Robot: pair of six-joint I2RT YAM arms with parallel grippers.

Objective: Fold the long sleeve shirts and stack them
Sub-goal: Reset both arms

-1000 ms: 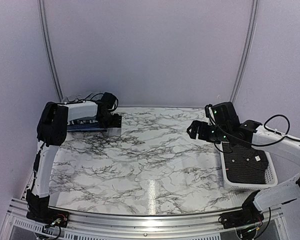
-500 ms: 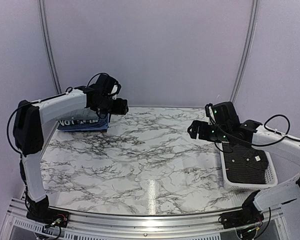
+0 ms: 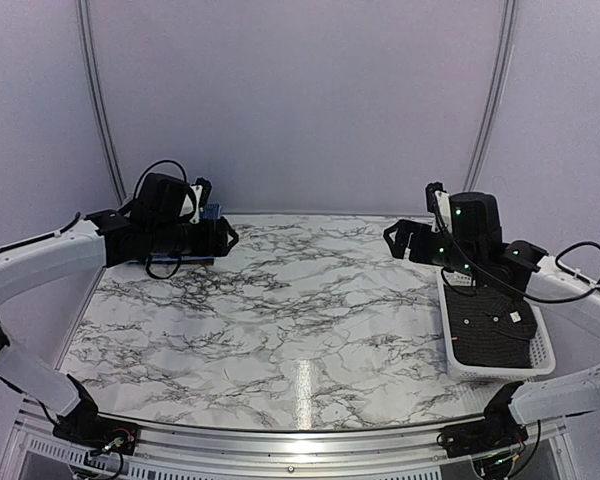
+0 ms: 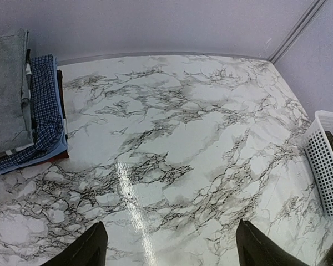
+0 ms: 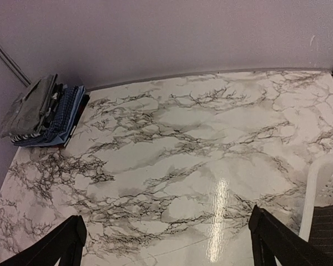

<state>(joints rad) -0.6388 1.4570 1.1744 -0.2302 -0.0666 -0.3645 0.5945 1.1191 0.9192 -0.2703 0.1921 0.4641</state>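
A stack of folded shirts (image 4: 28, 119) lies at the table's far left, with the mid-grey shirt (image 4: 8, 94) on top and a blue checked one (image 4: 44, 111) under it. The stack also shows in the right wrist view (image 5: 44, 113). In the top view my left arm hides most of it. A dark charcoal shirt (image 3: 492, 325) lies in the white basket (image 3: 500, 372). My left gripper (image 3: 223, 236) is open and empty, hovering right of the stack. My right gripper (image 3: 392, 240) is open and empty, hovering left of the basket.
The white slatted basket stands at the right edge of the marble table (image 3: 300, 310); it also shows in the left wrist view (image 4: 324, 166) and in the right wrist view (image 5: 316, 188). Pale walls close the back and sides.
My left arm has swung off the stack, its elbow dropping down and left, with the gripper still open. My right gripper has risen slightly.
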